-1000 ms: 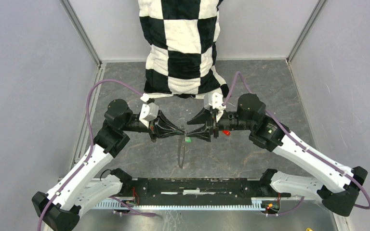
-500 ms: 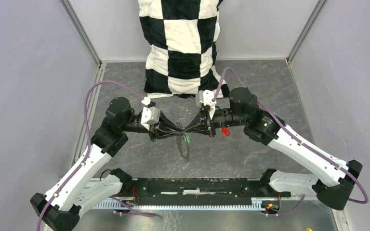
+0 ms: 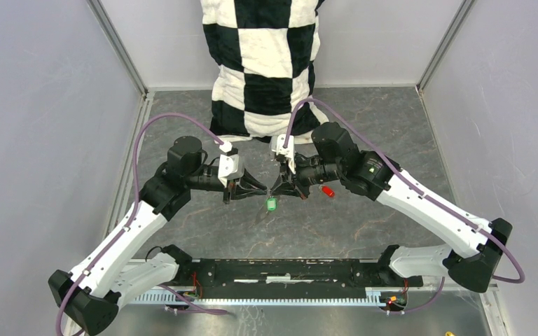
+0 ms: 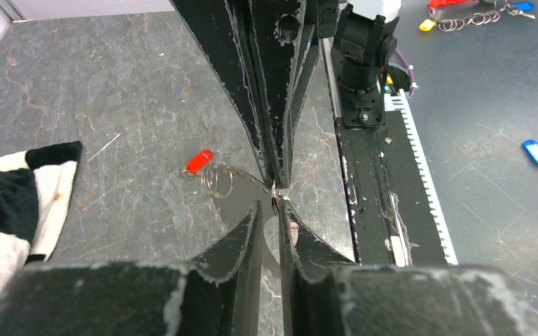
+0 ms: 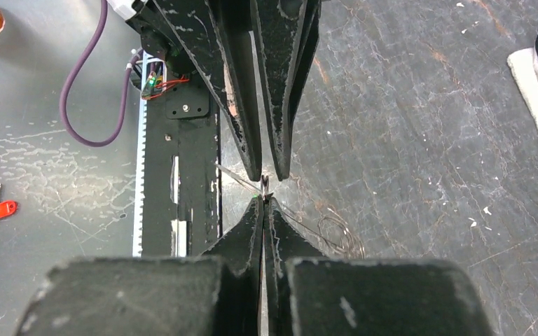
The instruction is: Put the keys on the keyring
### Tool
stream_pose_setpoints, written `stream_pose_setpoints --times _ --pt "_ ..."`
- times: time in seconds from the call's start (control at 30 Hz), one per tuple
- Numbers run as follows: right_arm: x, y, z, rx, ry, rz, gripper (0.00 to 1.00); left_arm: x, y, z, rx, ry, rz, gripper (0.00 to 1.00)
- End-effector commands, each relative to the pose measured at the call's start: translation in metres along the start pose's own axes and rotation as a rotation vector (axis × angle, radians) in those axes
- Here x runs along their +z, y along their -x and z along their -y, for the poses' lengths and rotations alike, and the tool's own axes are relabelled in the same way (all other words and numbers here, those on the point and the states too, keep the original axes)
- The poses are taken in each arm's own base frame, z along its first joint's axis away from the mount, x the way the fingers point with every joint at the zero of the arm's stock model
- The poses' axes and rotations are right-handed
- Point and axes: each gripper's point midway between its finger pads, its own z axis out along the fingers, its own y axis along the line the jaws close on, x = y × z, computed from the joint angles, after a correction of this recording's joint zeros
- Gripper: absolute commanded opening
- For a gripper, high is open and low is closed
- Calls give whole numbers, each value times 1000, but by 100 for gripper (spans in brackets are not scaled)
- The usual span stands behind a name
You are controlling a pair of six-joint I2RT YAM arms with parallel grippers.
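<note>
Top external: left gripper (image 3: 260,190) and right gripper (image 3: 277,189), the latter previously wider, now pinch keyring (image 3: 272,190) at centre; green key (image 3: 271,204) dangles; threading underway.

Two white-and-black robot arms reach inward from either side, wrists level, meeting tip to tip mid-bench. The left gripper (image 3: 265,190) has its fingers slightly parted; the right gripper (image 3: 274,189) has its fingers pressed together.
</note>
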Motion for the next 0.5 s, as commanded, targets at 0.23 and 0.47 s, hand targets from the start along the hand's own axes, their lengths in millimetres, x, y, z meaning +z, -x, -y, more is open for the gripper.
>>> stream_pose_setpoints --times 0.23,0.47 --pt "-5 36 -4 -72 20 67 0 -1 13 11 51 -80 24 26" --pt "0 37 -6 -71 41 59 0 -1 14 7 88 -63 17 14"
